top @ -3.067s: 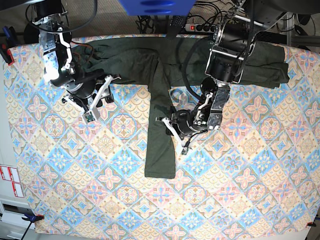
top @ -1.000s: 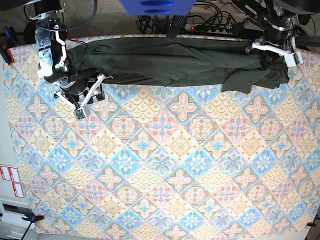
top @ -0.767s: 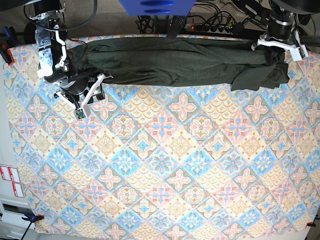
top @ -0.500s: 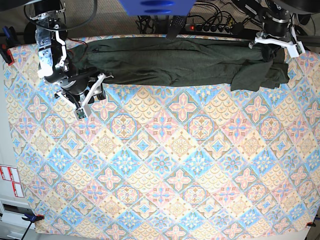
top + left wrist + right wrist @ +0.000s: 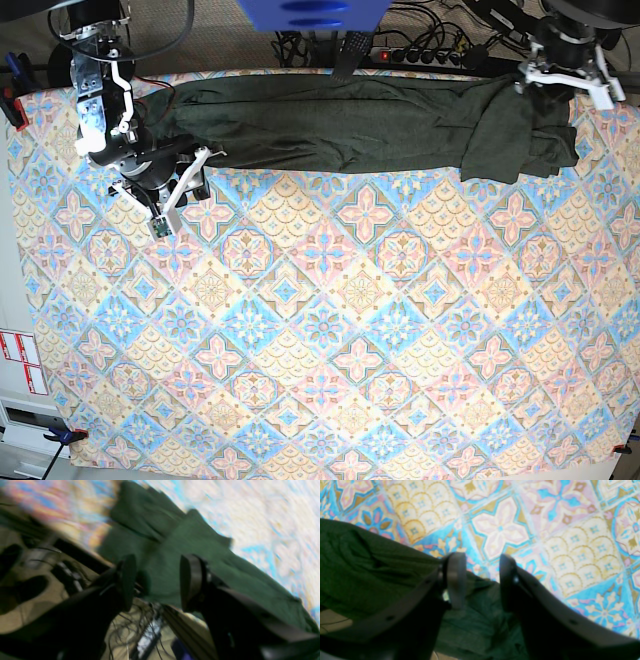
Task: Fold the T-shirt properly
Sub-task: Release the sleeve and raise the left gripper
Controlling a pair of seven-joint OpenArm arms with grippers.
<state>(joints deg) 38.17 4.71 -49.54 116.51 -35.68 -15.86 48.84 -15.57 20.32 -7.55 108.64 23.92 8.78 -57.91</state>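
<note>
Here both end effectors, left [image 5: 156, 582] and right [image 5: 480, 580], gape empty above the T-shirt [image 5: 340, 120], seemingly.

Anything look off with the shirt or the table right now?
Yes. The T-shirt is not spread flat: it lies as a long, rumpled band along the far edge of the table, bunched in overlapping layers near the left gripper, whose jaws are open and empty. Nothing looks torn or spilled.
</note>
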